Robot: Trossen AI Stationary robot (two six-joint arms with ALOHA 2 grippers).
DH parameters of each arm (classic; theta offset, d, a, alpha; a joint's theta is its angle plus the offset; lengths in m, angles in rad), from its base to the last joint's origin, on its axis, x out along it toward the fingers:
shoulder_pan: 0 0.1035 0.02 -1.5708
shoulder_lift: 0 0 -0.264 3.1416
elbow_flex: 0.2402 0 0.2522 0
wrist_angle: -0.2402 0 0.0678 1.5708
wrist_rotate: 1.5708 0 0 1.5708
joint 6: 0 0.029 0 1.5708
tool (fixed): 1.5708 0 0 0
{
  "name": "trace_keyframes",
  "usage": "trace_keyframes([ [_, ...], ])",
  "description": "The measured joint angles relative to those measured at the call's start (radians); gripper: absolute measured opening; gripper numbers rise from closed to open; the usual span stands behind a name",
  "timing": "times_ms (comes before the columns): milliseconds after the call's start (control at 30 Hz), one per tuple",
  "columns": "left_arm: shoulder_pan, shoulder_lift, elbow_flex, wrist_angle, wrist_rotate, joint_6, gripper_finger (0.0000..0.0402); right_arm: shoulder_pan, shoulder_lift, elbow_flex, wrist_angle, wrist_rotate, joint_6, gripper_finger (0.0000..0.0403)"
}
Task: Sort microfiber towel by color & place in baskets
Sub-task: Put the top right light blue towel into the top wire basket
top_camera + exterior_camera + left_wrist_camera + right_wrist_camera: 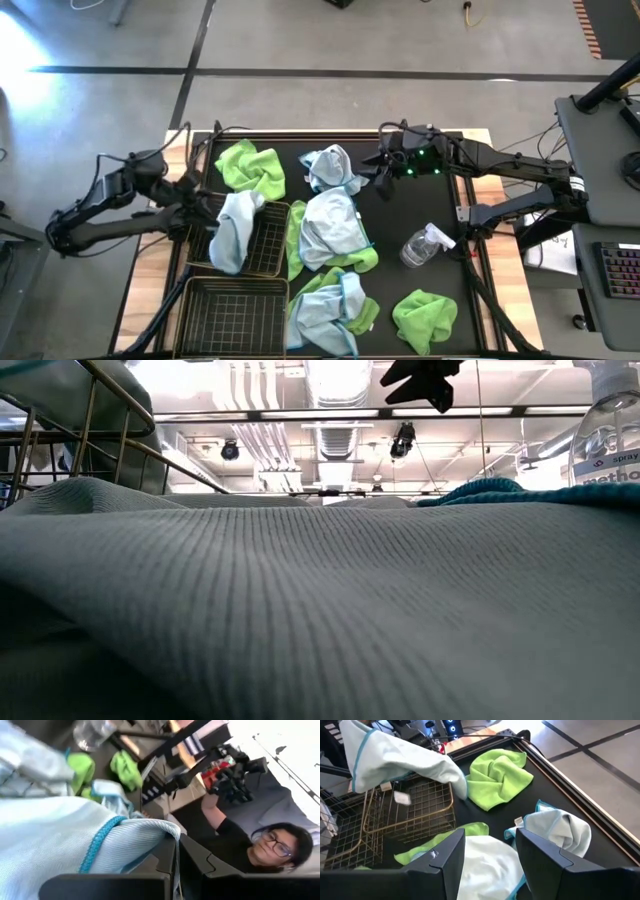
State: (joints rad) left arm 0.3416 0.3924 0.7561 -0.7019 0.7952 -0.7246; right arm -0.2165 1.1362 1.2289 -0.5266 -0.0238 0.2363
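High view: left gripper (208, 215) holds a pale blue towel (234, 228) over the upper basket (268, 250). Left wrist view: fingers pinch its hem. Right wrist view: right gripper (487, 847) gapes empty beside that basket. Lower fully before releasing.

A pale blue towel (320, 600) fills the low view — the table behind it is hidden. At two o'clock the spray bottle (608, 430) is cut off — its neck, shoulder and part of its labelled body show.
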Motion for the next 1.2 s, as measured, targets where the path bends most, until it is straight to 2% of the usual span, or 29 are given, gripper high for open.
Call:
trace_keyframes([
  [167, -0.001, 0.032, -0.015, -0.047, -0.018, 0.018, 0.0, 0.0, 0.0, 0.0, -0.034, 0.0, -0.001, 0.0171],
  [433, -0.001, 0.057, -0.116, -0.065, -0.006, -0.017, 0.0, 0.0, 0.0, 0.0, -0.074, 0.0, -0.012, 0.0171],
  [667, -0.001, 0.077, -0.094, -0.052, -0.02, 0.027, 0.0026, 0.0, 0.0, 0.0, -0.075, 0.0, -0.012, 0.0171],
  [833, -0.001, 0.101, -0.073, -0.053, -0.056, 0.108, 0.0062, 0.0, 0.0, 0.0, -0.085, 0.0, -0.023, 0.0171],
  [1000, -0.001, 0.134, -0.07, -0.055, -0.127, 0.271, 0.0098, 0.0, 0.0, 0.0, -0.11, 0.0, -0.039, 0.0171],
  [1133, -0.001, 0.162, -0.069, -0.061, -0.139, 0.381, 0.0119, 0.0, 0.0, 0.0, -0.129, 0.0, -0.05, 0.0171],
  [1200, -0.001, 0.172, -0.068, -0.088, -0.176, 0.42, 0.0124, 0.0, 0.0, 0.0, -0.137, 0.0, -0.054, 0.0171],
])
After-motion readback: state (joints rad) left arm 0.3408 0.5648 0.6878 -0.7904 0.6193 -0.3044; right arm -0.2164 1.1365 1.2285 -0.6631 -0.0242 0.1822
